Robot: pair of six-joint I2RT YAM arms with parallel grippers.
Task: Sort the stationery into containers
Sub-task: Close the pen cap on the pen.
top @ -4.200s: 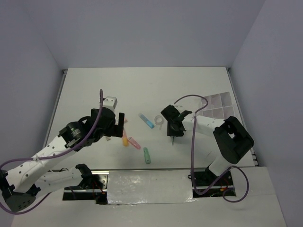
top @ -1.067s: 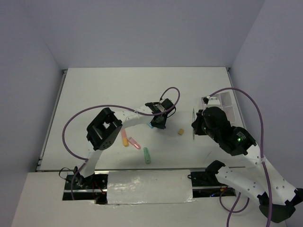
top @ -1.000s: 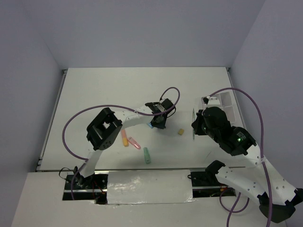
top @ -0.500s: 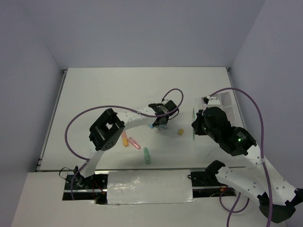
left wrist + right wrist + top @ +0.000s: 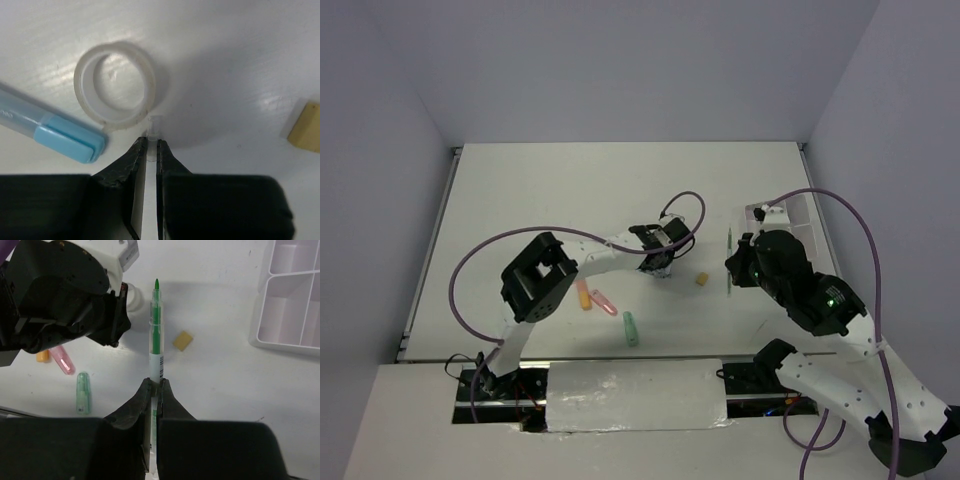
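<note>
Left jaws: narrow, pinched on a clear tab at the rim of the clear tape ring [image 5: 116, 89], probably its loose tail. The ring lies flat on the bench [image 5: 520, 200], well apart from the white tray [image 5: 792, 214]. A tan eraser [image 5: 701, 279] sits between ring and tray. The tab grip looks weak, so lift slowly and expect swing or peel. If it slips, regrip across the ring wall.

Right jaws: clamped on the green pen [image 5: 156, 330] around its middle, tip pointing out, near the tray but not over it. Put the tip into one compartment first, tilt down, and release low so it can't bounce out.
</note>
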